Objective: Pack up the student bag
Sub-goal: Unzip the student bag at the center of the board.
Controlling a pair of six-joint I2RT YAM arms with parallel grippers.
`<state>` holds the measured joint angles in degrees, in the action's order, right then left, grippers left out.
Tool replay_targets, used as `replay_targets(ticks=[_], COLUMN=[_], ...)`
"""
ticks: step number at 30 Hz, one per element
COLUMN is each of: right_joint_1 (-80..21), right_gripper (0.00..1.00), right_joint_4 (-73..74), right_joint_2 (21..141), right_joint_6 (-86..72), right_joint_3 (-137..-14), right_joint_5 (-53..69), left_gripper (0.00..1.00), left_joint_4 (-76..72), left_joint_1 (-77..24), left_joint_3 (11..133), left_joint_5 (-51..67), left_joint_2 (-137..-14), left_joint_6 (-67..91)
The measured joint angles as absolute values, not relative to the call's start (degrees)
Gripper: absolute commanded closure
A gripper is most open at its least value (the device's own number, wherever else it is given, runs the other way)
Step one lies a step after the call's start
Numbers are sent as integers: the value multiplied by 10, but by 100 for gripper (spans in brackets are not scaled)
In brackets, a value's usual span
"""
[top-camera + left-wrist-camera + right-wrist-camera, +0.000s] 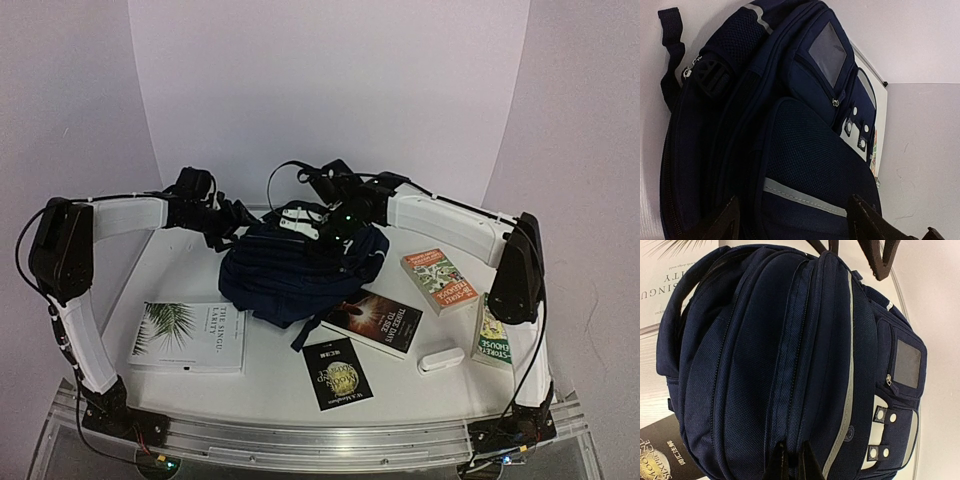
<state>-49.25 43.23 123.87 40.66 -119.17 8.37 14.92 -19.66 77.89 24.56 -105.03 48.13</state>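
The student bag [290,272], dark navy with a thin white stripe and white buckle patches, lies in the middle of the table. My left gripper [236,236] is at its far left side. In the left wrist view the left gripper [795,222] is open, its dark fingers [727,220] standing on either side of the bag's mesh side pocket [810,155]. My right gripper [322,226] is over the bag's far top. In the right wrist view the right gripper [792,467] is shut, pinching the zipper ridge of the student bag [790,365].
Books lie around the bag: a white one [190,336] at the front left, a black one [337,373] in front, a dark one [375,320] beside it, a red-green one [438,280] and another [493,336] at the right. A small white case [441,360] lies near them.
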Motion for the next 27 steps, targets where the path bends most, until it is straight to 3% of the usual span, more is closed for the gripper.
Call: replay_targets(ticks=[6, 14, 21, 25, 26, 27], right_joint_1=[-493, -493, -494, -497, -497, -498], right_gripper=[100, 100, 100, 81, 70, 49], right_joint_4=[430, 425, 417, 410, 408, 407], right_joint_2=[1239, 1238, 1238, 1238, 1239, 1241], right_joint_6=[407, 407, 409, 415, 418, 418], right_joint_3=[-1192, -1192, -1195, -1207, -1215, -1224], right_joint_5=[76, 68, 66, 53, 49, 44], left_gripper=[65, 97, 100, 100, 100, 100], left_joint_4=[124, 86, 72, 63, 62, 61], left_joint_1=[-194, -188, -187, -186, -186, -186], left_joint_3=[774, 734, 713, 673, 662, 652], left_joint_5=[267, 270, 256, 230, 224, 217], left_joint_2=[-1058, -1048, -1010, -961, -943, -925], left_joint_6=[502, 514, 514, 515, 517, 521])
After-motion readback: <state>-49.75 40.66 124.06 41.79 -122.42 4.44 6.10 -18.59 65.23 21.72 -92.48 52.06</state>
